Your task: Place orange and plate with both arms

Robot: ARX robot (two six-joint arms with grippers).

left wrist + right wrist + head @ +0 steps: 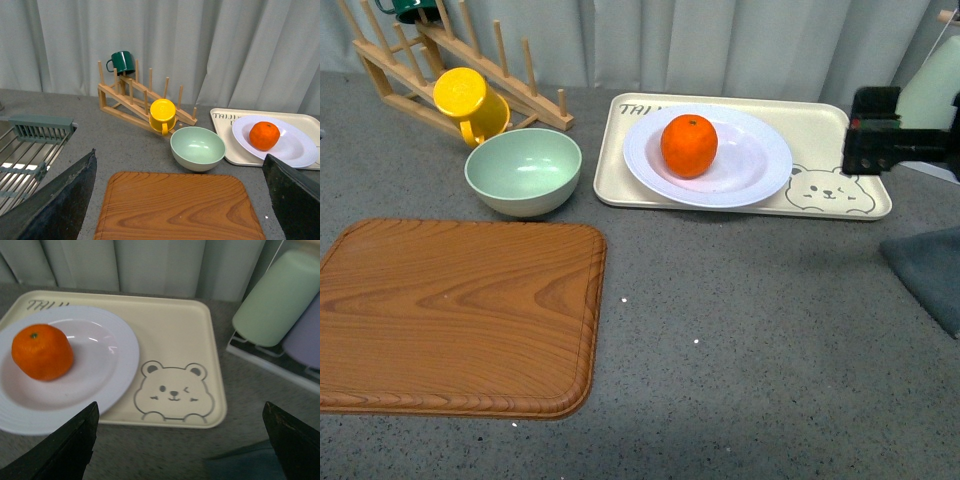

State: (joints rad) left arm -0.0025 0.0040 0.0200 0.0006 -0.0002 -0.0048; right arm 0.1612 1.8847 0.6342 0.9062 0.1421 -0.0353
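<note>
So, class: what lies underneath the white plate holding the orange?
The plate sits on a cream bear tray, with the orange inside it. The tray's printed lettering is partly hidden under the plate's rim.

Around the bear tray (825,130), the desk (740,300) lies open in front. The pale green bowl (523,170) sits just beside its left edge, the right pincer (870,130) hangs over its right corner, and a grey cloth (930,270) lies front-right.
</note>
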